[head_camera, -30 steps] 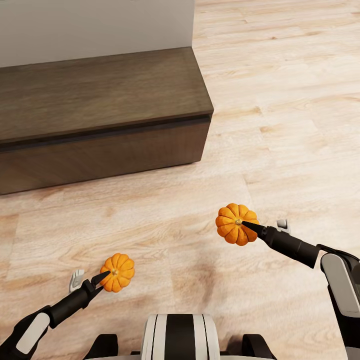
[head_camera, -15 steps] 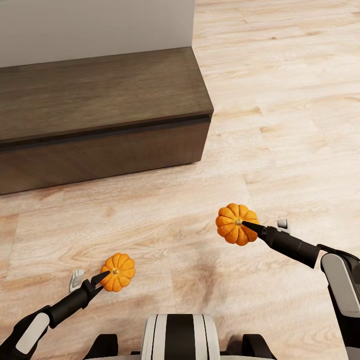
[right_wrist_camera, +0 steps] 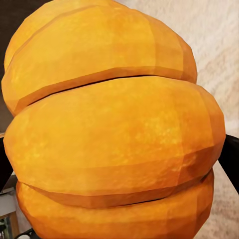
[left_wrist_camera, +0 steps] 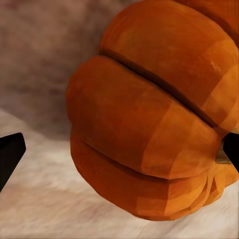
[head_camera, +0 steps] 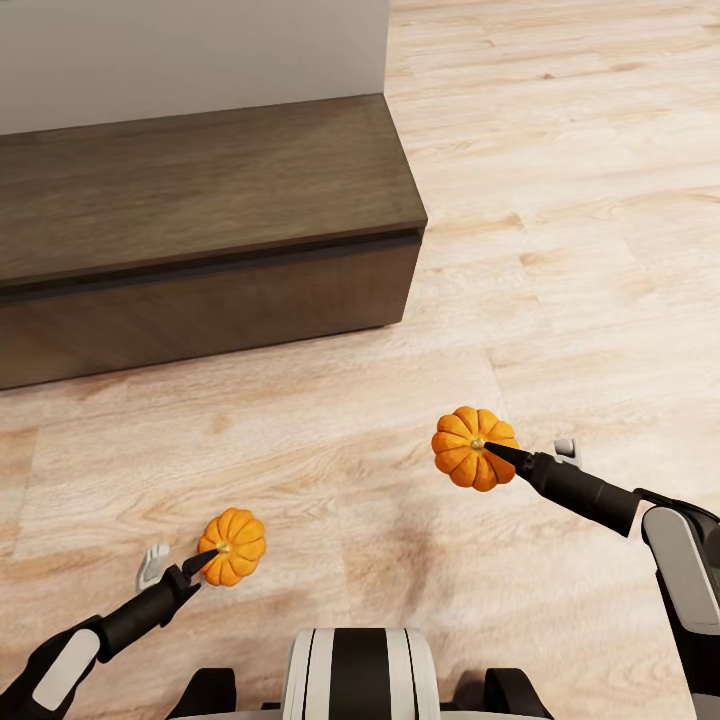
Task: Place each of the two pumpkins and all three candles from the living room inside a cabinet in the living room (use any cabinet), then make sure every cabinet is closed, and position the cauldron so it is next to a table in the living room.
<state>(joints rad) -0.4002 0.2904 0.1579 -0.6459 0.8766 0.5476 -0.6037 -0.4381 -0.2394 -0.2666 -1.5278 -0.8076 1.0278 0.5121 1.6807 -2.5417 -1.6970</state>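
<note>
Two orange ribbed pumpkins hang above the wooden floor, one in each gripper. My left gripper (head_camera: 215,552) is shut on the left pumpkin (head_camera: 235,545), low and near my base. In the left wrist view that pumpkin (left_wrist_camera: 149,129) sits between the dark fingertips (left_wrist_camera: 9,154). My right gripper (head_camera: 490,450) is shut on the right pumpkin (head_camera: 468,447), which looms close in the right wrist view (right_wrist_camera: 109,124). The long dark-brown cabinet (head_camera: 200,290) stands ahead against the wall, its front shut. Candles, cauldron and table are out of view.
A white wall (head_camera: 190,55) rises behind the cabinet. Light wooden floor (head_camera: 560,200) stretches to the right of the cabinet's end and between the cabinet and my base (head_camera: 360,675).
The left arm has drawn back slightly toward my base with its pumpkin. The right arm and its pumpkin have not moved.
</note>
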